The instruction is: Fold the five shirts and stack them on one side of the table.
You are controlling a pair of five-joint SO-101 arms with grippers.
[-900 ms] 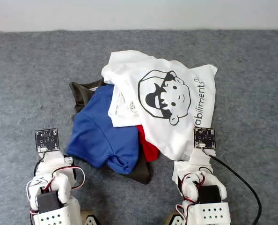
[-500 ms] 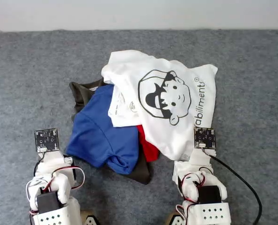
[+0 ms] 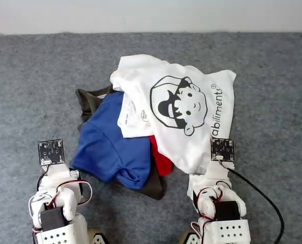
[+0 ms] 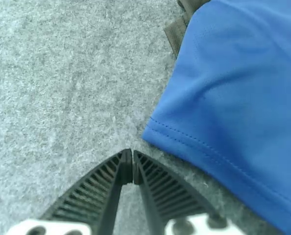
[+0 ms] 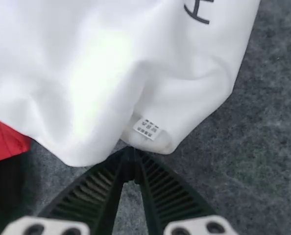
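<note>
Unfolded shirts lie heaped: white printed shirt [image 3: 186, 109] atop blue shirt [image 3: 110, 142], red shirt [image 3: 161, 160], dark shirt [image 3: 90, 99].

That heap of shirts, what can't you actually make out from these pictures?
High view: red shirt mostly buried under the white shirt and blue shirt.
High view: dark shirt shows only edges beneath the blue shirt.
High view: white shirt, one or two? Folds hide it.

Left tool [image 4: 132, 169], tips closed together, over grey tabletop [image 4: 62, 83] just beside the blue shirt [image 4: 238, 98] hem; dark shirt [image 4: 177, 29] beneath.
</note>
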